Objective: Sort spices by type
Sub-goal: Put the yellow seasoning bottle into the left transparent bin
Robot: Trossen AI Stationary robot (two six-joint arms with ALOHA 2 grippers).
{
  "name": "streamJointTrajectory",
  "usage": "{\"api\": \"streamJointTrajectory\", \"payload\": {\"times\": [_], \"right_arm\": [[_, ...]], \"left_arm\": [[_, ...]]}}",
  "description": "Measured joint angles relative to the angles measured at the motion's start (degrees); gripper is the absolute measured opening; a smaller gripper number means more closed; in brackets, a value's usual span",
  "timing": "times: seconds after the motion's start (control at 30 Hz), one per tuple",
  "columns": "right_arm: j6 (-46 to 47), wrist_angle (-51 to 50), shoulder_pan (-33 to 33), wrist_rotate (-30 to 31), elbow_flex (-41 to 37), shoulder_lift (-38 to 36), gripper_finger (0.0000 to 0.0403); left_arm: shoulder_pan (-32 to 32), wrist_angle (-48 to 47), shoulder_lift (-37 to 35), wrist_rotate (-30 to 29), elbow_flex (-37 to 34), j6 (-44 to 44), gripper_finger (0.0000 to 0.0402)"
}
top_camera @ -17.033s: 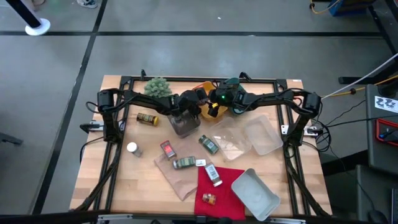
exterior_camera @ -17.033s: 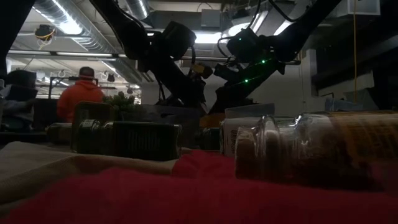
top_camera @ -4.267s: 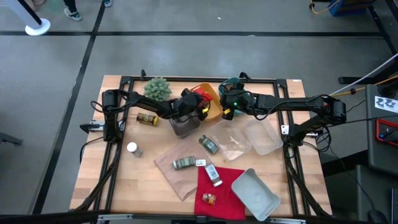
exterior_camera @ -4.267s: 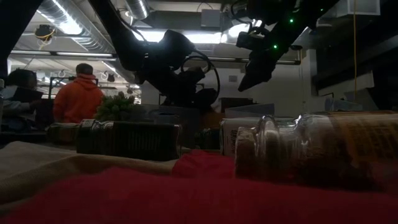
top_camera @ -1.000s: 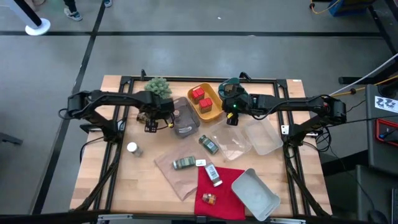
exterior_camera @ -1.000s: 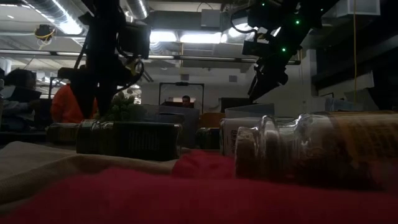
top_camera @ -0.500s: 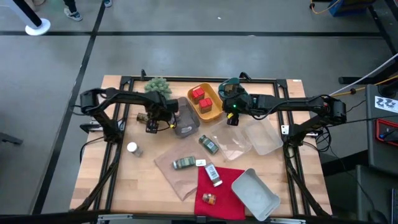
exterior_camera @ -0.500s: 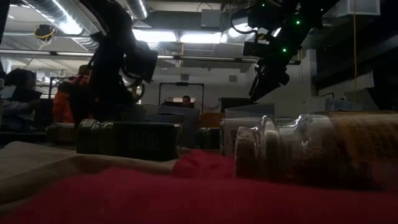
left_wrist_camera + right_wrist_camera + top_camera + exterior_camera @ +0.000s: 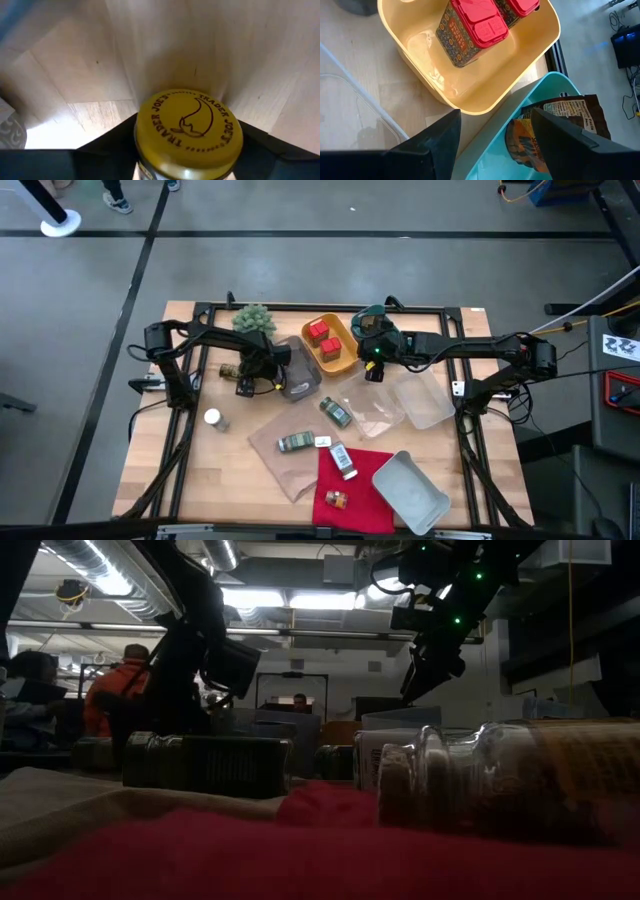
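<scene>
Front edge: a small brown jar [image 9: 337, 499] lies on its side on a red cloth [image 9: 365, 470], beside a grey tray [image 9: 410, 490] that sits partly on the cloth.
Cloth's far edge: a white-labelled jar [image 9: 342, 460] lies half on the cloth.
Brown paper: a green-capped jar [image 9: 296, 442] lies on the paper sheet [image 9: 285, 470], left of the cloth.
Middle of worktop [image 9: 230, 480]: a second green-capped jar [image 9: 336, 412] lies by two clear trays [image 9: 420, 400]; a white-capped jar [image 9: 213, 418] stands alone well to the left.
Left arm [image 9: 200, 340]: reaches in from the left side, low over the wood, just beside a grey tub [image 9: 297, 378].
Left jaws: one on either side of the yellow-capped jar [image 9: 189, 131], which lies on the wood near the tub (whether they press on it I cannot tell).
Right arm [image 9: 460, 350]: reaches in from the right side.
Right jaws: spread wide with nothing between them, held over the spot where the yellow tray [image 9: 470, 95] meets the teal tray [image 9: 495, 150].
Yellow tray: holds two red tins [image 9: 472, 30] side by side.
Teal tray: holds a brown packet [image 9: 555, 125].
Far edge: a spiky green plant [image 9: 253, 318] stands at the back left.
Room behind: a person in an orange top [image 9: 105, 690] (seen in the low view).
</scene>
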Motion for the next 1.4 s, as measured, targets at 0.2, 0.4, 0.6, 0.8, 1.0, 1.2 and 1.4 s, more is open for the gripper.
{"api": "streamJointTrajectory", "payload": {"times": [0.2,0.4,0.6,0.8,1.0,1.2,1.4], "right_arm": [[0.00,-0.02,0.00,0.00,0.00,0.00,0.0241],[-0.04,-0.02,0.00,0.02,0.00,0.00,0.0241],[-0.07,-0.02,0.00,0.02,0.00,0.00,0.0241],[-0.07,-0.02,0.00,0.02,0.00,0.00,0.0241],[-0.07,-0.04,0.00,0.02,0.00,0.00,0.0241],[-0.08,-0.02,0.00,0.04,0.00,0.00,0.0241],[-0.09,-0.04,0.00,0.11,0.00,0.00,0.0241]], "left_arm": [[-0.02,-0.56,0.00,0.13,0.01,-1.36,0.0209],[-0.17,-0.67,0.00,0.10,0.02,-2.25,0.0209],[-0.17,-2.61,0.00,0.08,0.02,-6.09,0.0218],[-0.17,-5.83,0.02,0.04,0.02,-9.54,0.0213],[-0.17,-6.57,0.00,0.06,0.03,-10.13,0.0215],[-0.97,-5.85,-2.44,1.13,1.66,-10.29,0.0214],[-2.84,-4.40,-7.07,1.35,4.15,-11.00,0.0217]]}}
